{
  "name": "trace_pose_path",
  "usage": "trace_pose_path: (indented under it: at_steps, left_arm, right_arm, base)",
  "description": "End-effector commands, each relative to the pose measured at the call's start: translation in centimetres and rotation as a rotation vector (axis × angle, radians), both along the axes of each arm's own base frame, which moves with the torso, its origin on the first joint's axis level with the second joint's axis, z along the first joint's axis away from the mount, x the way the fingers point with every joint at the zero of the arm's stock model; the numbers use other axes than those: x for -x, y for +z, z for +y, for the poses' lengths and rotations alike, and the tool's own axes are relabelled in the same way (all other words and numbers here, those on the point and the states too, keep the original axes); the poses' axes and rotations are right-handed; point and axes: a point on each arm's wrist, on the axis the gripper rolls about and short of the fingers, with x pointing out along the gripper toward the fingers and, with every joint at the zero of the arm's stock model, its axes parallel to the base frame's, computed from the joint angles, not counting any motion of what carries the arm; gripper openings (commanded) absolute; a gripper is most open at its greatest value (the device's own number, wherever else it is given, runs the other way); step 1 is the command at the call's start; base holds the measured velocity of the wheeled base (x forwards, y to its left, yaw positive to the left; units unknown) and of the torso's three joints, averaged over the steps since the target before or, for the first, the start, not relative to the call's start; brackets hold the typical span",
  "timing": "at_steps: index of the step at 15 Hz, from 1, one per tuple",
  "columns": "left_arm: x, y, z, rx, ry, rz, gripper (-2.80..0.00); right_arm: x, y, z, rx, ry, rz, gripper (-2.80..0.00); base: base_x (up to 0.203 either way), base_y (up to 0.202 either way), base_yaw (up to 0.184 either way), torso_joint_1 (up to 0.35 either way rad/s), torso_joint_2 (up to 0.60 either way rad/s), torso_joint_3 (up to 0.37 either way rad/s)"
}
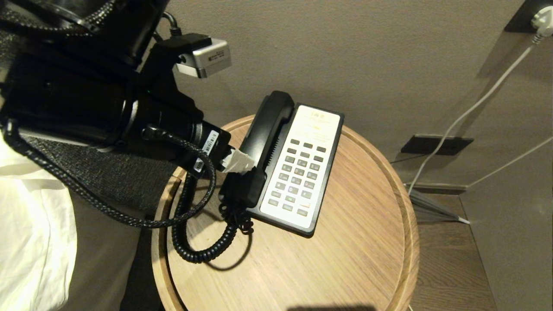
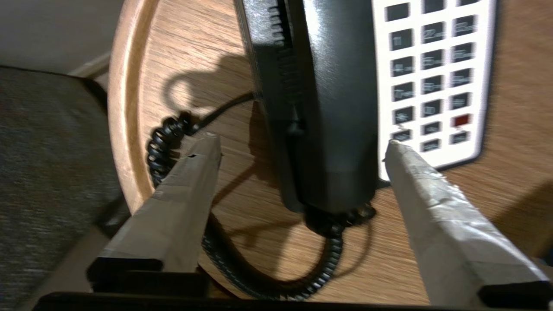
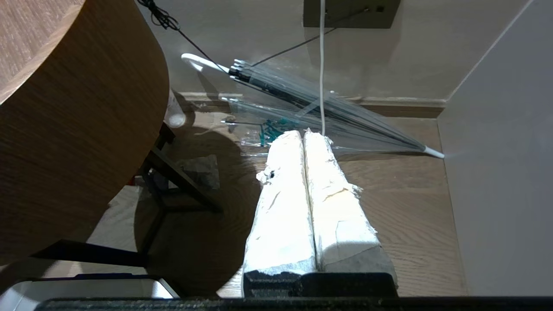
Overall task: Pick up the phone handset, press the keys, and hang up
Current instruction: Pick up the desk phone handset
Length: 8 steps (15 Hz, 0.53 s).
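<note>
The glossy black phone handset [image 1: 264, 138] lies in its cradle on the phone base, on a round wooden table [image 1: 345, 259]. Beside it, the grey keys [image 1: 300, 172] sit in rows on the cream faceplate, with one red key [image 2: 461, 120] among them. My left gripper [image 1: 236, 162] is open at the handset's lower half. In the left wrist view the left gripper [image 2: 301, 142] has the handset [image 2: 341, 108] between its wide-spread taped fingers [image 2: 181, 207], and nothing is gripped. The coiled cord [image 1: 203, 255] loops on the table. My right gripper [image 3: 303, 134] hangs shut beside the table, well above the floor.
The table has a raised rim [image 1: 408, 224] and stands against a beige wall. White bedding [image 1: 30, 224] lies on the left. A white cable [image 1: 466, 116] runs down the wall on the right. A clear folded umbrella [image 3: 328, 112] lies on the wooden floor.
</note>
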Motion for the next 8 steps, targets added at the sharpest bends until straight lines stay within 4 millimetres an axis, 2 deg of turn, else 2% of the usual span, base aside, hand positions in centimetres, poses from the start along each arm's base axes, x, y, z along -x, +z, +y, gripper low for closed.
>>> trace_pose_path:
  at_steps: [1, 8]
  left_arm:
    - [-0.5, -0.2, -0.8, -0.028, 0.010, -0.010, 0.00]
    - [-0.8, 1.0, -3.2, 0.001, -0.020, -0.016, 0.00]
  right_arm:
    - [-0.2, -0.6, 0.0, 0.000, 0.003, 0.022, -2.80]
    - [-0.2, -0.6, 0.0, 0.000, 0.000, 0.022, -2.80]
  base:
    - [0.000, 0.000, 0.000, 0.000, 0.00, 0.000]
    - [0.000, 0.000, 0.000, 0.000, 0.00, 0.000]
